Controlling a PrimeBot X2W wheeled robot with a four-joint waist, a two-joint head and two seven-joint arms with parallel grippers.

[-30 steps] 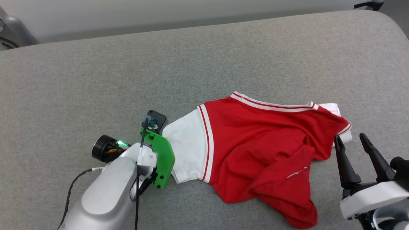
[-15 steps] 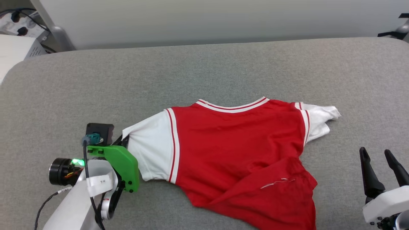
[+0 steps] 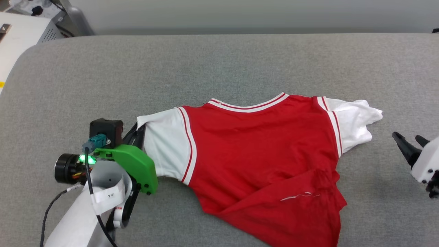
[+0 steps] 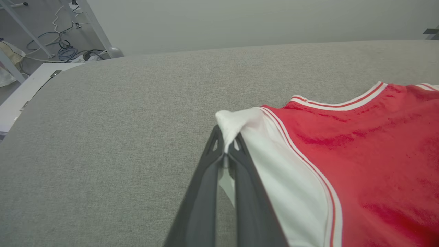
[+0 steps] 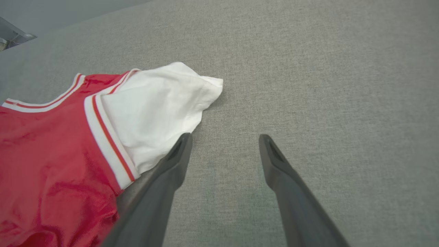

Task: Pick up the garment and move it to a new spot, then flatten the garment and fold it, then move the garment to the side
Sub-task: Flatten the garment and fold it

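The garment [image 3: 260, 154], a red jersey with white sleeves and striped trim, lies spread on the grey surface, its lower hem rumpled and folded over at the front right. My left gripper [image 3: 139, 132] is shut on the tip of its white left sleeve. In the left wrist view the fingertips [image 4: 226, 151] pinch that white cloth beside the garment [image 4: 360, 154]. My right gripper [image 3: 410, 144] stands open just right of the other white sleeve, apart from it. In the right wrist view the right gripper [image 5: 224, 140] hovers over bare surface, with the garment's sleeve [image 5: 154, 103] to its left.
The grey padded surface [image 3: 219, 68] stretches wide behind and to both sides of the jersey. A white cabinet [image 3: 20, 31] stands beyond its rounded far-left corner. Cables [image 4: 65, 51] lie on the floor past that corner.
The head camera has shifted. The jersey now lies stretched wider, with its right sleeve unfolded. My left gripper keeps its hold on the left sleeve. The right gripper sits lower.
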